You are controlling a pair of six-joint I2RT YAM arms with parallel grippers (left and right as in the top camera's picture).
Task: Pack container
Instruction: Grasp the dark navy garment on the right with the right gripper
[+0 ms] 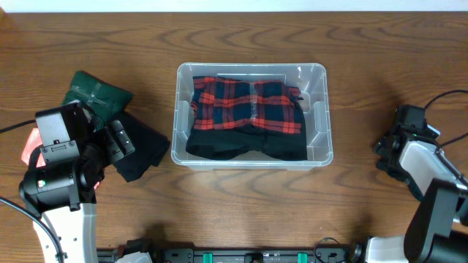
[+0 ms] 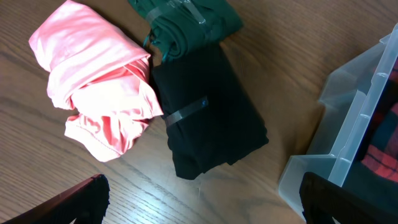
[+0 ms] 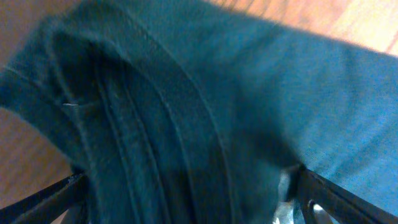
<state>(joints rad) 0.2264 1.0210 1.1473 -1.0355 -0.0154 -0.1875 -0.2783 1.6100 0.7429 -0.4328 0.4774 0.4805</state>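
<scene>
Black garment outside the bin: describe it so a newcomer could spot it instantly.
Start at the clear container mid-table and look to its left. Three cloth bundles lie there; the black garment is nearest the container. Unlike the rolled pink bundle and green bundle, it is folded flat and black.

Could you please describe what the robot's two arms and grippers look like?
Both arms share a build: a white, rounded link on the left arm and the right arm leads to black, boxy wrist housings. The left gripper and right gripper are black, with dark flat fingers at the wrist views' edges. Thin black cables run from each arm. No readable markings show.
</scene>
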